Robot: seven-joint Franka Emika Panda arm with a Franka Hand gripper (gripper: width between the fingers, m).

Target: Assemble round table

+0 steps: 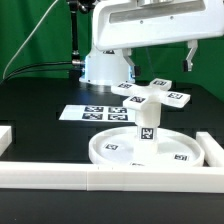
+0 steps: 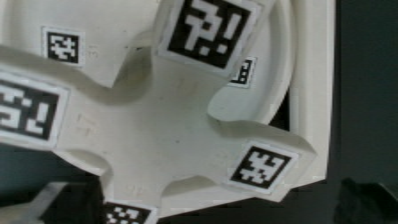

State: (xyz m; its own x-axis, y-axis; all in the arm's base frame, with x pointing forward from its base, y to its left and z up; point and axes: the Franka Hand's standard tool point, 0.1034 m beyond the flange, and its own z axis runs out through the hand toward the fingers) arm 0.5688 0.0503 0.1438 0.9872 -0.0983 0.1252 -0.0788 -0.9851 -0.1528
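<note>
The large rimmed round disc (image 1: 112, 152) lies on the black table near the front. The short thick cylinder leg (image 1: 146, 128) stands upright on it. The cross-shaped foot piece (image 1: 152, 95) sits on top of the leg, tags facing up. My gripper (image 1: 160, 66) hangs just above the foot piece with its two dark fingers spread apart on either side and nothing between them. In the wrist view the foot piece (image 2: 169, 110) fills the picture close below. Only dark finger edges show at the picture's corners.
The marker board (image 1: 88, 113) lies flat behind the disc on the exterior view's left. Long white bars edge the work area at the front (image 1: 60, 178), left (image 1: 6, 135) and right (image 1: 214, 150). The robot base (image 1: 103, 68) stands behind.
</note>
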